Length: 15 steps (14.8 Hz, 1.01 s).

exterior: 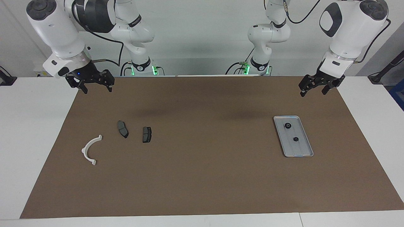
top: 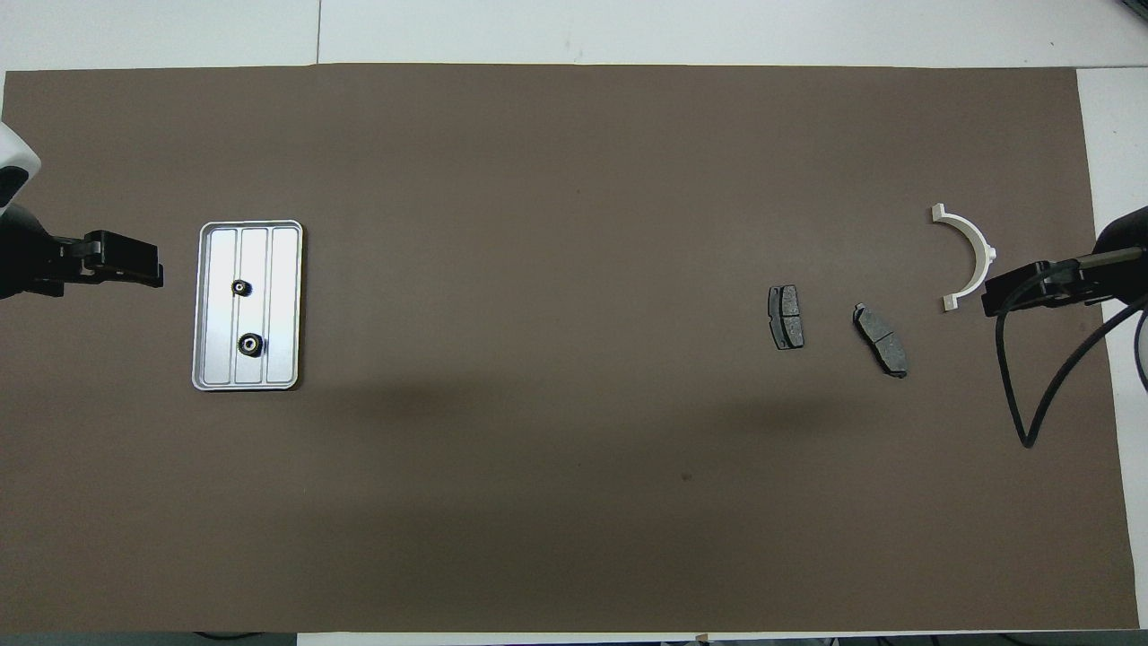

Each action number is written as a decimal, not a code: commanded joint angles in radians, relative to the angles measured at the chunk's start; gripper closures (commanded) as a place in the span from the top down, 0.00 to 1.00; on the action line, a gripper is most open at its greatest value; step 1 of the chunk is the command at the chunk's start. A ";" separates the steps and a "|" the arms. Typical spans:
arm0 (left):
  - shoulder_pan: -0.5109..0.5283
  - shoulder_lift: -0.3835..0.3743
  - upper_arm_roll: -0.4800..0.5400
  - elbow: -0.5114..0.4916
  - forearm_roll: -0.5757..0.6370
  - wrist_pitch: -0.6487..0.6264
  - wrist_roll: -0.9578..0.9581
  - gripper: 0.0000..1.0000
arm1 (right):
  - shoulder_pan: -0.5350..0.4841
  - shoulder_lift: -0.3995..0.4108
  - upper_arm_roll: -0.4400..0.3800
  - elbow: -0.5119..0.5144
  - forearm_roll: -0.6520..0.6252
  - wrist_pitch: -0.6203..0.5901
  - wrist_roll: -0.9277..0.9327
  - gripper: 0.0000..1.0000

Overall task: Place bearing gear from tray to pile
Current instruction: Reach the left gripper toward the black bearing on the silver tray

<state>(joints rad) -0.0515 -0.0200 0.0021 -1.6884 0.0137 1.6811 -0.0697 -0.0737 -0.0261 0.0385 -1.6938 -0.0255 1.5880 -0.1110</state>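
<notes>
Shiny ribbed metal tray; matt brown paper mat.

Even, bright overhead lighting, both views sharp enough, no motion blur. Two soft dark shadow patches lie on the brown mat, nearer the robots than the tray and toward mid-table; the tray shows mild glare on its ribs. Mat edges look slightly bowed in the overhead view, possibly lens distortion.

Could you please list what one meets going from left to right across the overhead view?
Left end effector → tray with two bearing gears → squarish brake pad → longer brake pad → white bracket → right end effector.
</notes>
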 commanded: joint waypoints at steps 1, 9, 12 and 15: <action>0.007 0.003 -0.004 0.018 0.014 -0.020 -0.001 1.00 | -0.017 -0.017 0.009 -0.020 0.009 0.023 -0.001 1.00; 0.016 -0.075 0.007 -0.120 0.014 0.095 0.002 1.00 | -0.021 -0.017 0.009 -0.020 0.009 0.023 -0.004 1.00; 0.050 -0.112 0.007 -0.262 0.015 0.210 0.011 1.00 | -0.024 -0.017 0.009 -0.020 0.009 0.023 -0.004 1.00; 0.065 -0.112 0.007 -0.376 0.015 0.311 0.013 1.00 | -0.024 -0.017 0.009 -0.020 0.009 0.023 -0.003 1.00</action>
<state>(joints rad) -0.0038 -0.0910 0.0179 -1.9496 0.0153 1.9102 -0.0672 -0.0809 -0.0261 0.0384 -1.6938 -0.0255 1.5880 -0.1110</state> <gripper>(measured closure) 0.000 0.000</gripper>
